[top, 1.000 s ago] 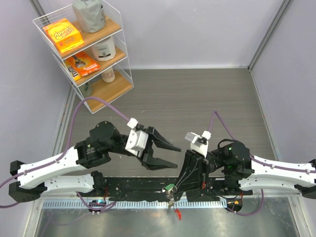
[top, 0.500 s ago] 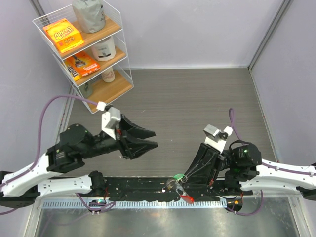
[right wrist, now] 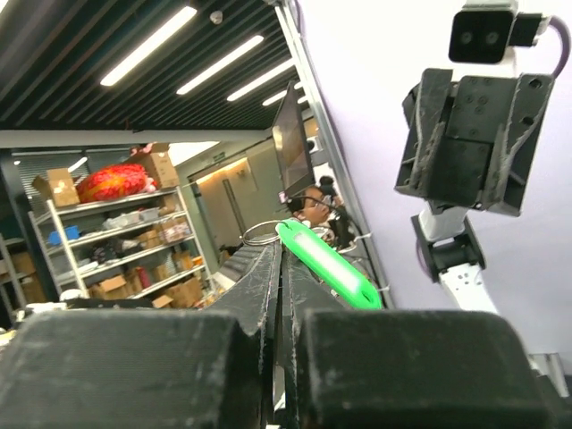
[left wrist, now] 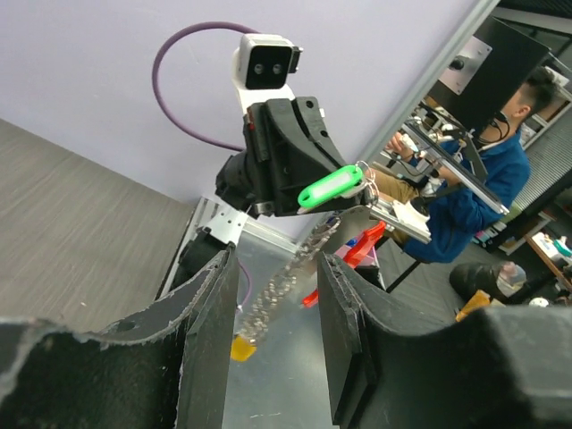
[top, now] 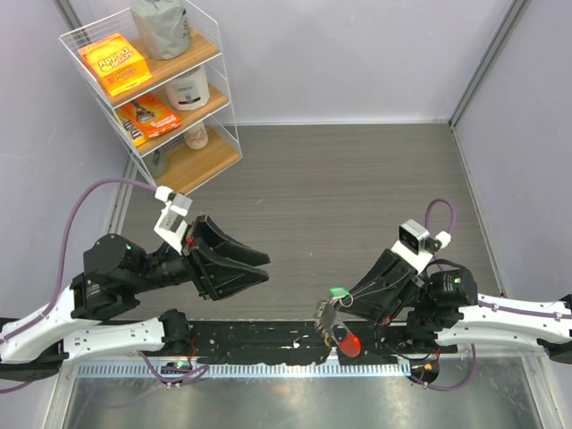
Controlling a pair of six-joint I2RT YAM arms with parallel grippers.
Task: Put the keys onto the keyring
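Note:
My right gripper [top: 327, 309] is shut on the keyring's metal ring [right wrist: 259, 234] and holds the bunch up over the table's near edge. The green key [top: 339, 291] tag sticks out beside its fingertips, also green and close in the right wrist view [right wrist: 331, 264]. The silvery chain [left wrist: 286, 281] dangles below, with the red loop [top: 347, 343] and the yellow-headed key [left wrist: 241, 347] at its end. My left gripper [top: 265, 268] is open and empty, a short way left of the bunch and pointing at it. Its fingers [left wrist: 207, 340] frame the hanging chain from a distance.
A white wire shelf [top: 152, 80] with boxes and bottles stands at the back left. A black rail [top: 259, 344] runs along the near edge, with a metal surface below it. Purple cables loop off both wrists.
My left arm has drawn back to the left and its jaws have narrowed a little. My right gripper has swung right and lifted the keyring, so the red loop now hangs lower right.

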